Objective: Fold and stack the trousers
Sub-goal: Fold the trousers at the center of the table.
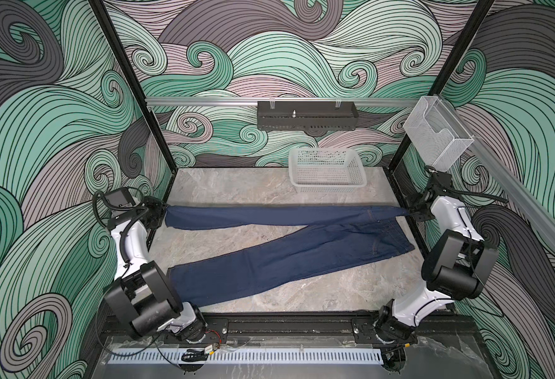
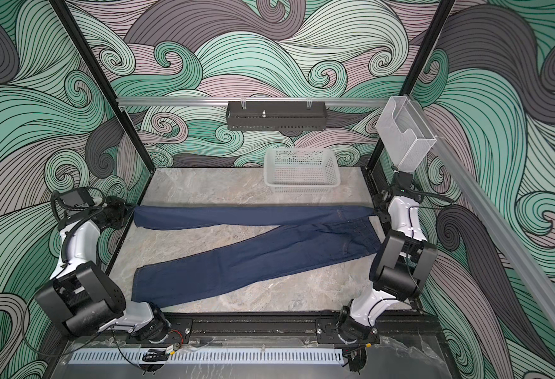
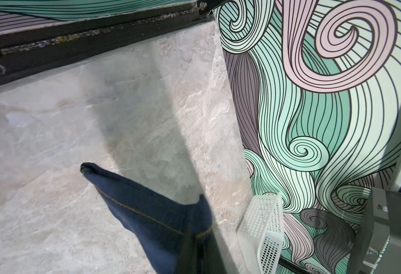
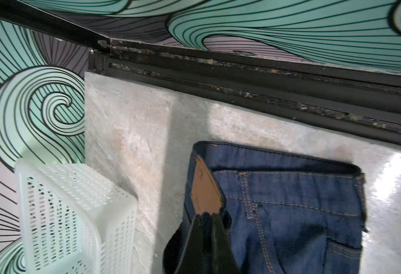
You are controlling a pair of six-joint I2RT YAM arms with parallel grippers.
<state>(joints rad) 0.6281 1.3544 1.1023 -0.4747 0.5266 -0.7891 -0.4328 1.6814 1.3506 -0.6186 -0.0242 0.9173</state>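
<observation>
Trousers (image 1: 286,252) lay unfolded, near leg at worktop (image 1: 236,193) front-left corner | left claw (image 1: 163,210) clenched on far hem (image 1: 168,218) | right claw (image 1: 410,212) clenched on waistband (image 4: 277,156) | folding, stacking seemingly undone

Dark navy jeans (image 1: 269,259) are lying across the marble tabletop (image 1: 236,190). The left gripper (image 1: 162,213) at nine o'clock is pinching one hem, and the right gripper (image 1: 412,212) at three o'clock is pinching the waistband. A white mesh basket (image 1: 332,187) is sitting at twelve o'clock.
</observation>
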